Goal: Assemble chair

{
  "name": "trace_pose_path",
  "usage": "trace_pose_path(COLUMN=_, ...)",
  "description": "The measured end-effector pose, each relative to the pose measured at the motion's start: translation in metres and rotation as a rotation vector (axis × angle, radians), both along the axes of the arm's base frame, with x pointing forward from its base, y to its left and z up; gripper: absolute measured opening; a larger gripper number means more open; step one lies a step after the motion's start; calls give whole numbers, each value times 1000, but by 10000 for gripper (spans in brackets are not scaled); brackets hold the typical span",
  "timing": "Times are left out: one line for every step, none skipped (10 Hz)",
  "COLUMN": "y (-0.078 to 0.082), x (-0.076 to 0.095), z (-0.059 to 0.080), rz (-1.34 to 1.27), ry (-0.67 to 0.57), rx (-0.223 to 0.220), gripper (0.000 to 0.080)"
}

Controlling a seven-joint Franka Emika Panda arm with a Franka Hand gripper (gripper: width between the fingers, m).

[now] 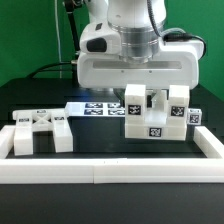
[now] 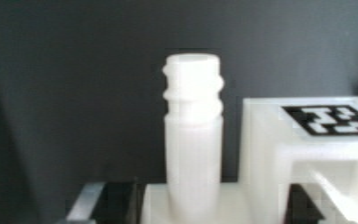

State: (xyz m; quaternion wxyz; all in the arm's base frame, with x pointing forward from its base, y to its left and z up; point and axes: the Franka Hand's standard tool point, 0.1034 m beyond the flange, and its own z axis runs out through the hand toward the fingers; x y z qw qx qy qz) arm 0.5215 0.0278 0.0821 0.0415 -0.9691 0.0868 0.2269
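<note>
Our jaws grasp an upright post (image 2: 190, 130) of the chair (image 1: 155, 118), right of centre on the surface (image 1: 100, 148); misaligned, we judge it could jam or topple the chair.

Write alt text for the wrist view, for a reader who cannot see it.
A white chair post with a ridged, rounded tip rises from between the fingers of the gripper, against a dark background. Beside it is a white block bearing a black-and-white marker tag.
</note>
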Motion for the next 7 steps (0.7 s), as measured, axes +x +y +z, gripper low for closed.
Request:
trace_pose_path(y=-1, x=-1, z=2, rz=1, ry=75, rx=0, gripper=333)
trace_pose_path(y=-4, x=-3, z=-1, rz=0, ry=145, rx=7, gripper=333)
trace_pose_path(y=-7, x=-7, z=-2, rz=-1, ry=222, rx=17, gripper=333)
trace_pose_path(y=-9, x=-10, z=-2, rz=-2, ry=287, rx=25, gripper=333)
trace_pose_path(y=-10, x=-13, z=-3, rz=-1, ry=337, rx=30, gripper=333)
trace_pose_path(y=-10, x=-20, z=-4, rz=1, ry=421, rx=42, gripper=333)
trace_pose_path(y=-10, x=-22, z=-6, rz=1, ry=492, rx=47, gripper=333)
